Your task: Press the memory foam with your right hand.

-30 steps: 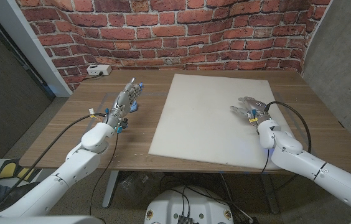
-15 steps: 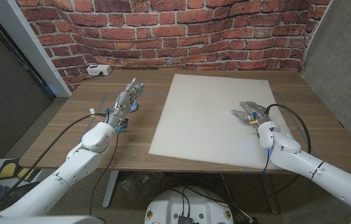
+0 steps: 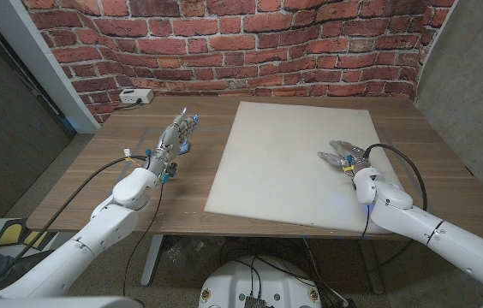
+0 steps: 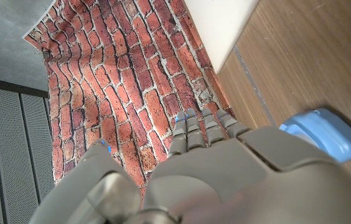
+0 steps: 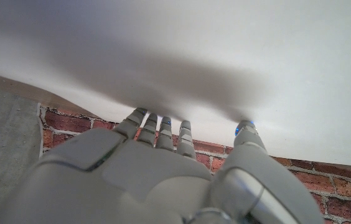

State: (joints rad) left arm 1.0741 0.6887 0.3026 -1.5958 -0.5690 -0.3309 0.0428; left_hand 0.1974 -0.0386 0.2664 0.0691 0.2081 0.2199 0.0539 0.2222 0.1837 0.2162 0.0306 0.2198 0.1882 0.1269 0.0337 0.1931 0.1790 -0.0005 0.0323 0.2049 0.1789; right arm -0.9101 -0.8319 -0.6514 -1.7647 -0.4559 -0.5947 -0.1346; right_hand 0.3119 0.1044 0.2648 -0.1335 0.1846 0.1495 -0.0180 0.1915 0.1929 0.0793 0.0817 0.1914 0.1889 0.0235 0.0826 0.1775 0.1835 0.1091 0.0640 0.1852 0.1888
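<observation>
A large white slab of memory foam [image 3: 289, 158] lies on the wooden table [image 3: 139, 205], filling its middle and right. My right hand [image 3: 342, 156] is over the foam's right part, palm down, fingers spread and pointing toward the foam's middle; in the right wrist view the fingertips [image 5: 163, 124] meet the white foam [image 5: 225, 50]. I cannot tell how hard it bears on the surface. My left hand [image 3: 173, 137] is held on edge well above the bare table left of the foam, fingers together and straight, holding nothing.
A small light-blue object [image 4: 322, 130] lies on the table beside my left hand. A white power strip [image 3: 135, 97] sits at the table's back left corner. A brick wall [image 3: 224, 34] stands behind the table.
My right hand has slid a little toward me and lower onto the foam over the last second. The left hand has kept still.
</observation>
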